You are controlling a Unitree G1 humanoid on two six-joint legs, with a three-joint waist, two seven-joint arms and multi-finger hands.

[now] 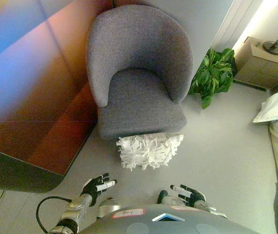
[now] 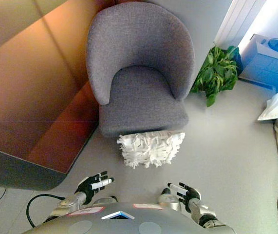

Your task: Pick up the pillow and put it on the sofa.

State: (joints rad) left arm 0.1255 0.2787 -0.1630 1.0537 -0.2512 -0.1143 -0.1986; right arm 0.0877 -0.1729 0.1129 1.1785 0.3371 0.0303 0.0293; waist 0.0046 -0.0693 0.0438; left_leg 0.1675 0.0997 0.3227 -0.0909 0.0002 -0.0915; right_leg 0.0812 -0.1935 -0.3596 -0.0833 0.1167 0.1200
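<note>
Grey floor before the grey armchair (image 1: 139,78) holds the shaggy white pillow (image 1: 149,150), long axis crosswise against the seat's front, straight ahead of the open left hand (image 1: 96,185) and open right hand (image 1: 190,194), about equally near.

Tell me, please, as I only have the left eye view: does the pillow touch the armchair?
Observer: The right eye view shows the white fringed pillow on the floor, its upper edge against the front of the grey armchair, below the seat.
Operator: Are both hands free?
Observer: Yes; the left hand and right hand both show open there, short of the pillow, holding nothing.
Operator: What is left of the chair?
Observer: A brown wooden surface, close beside it.
</note>
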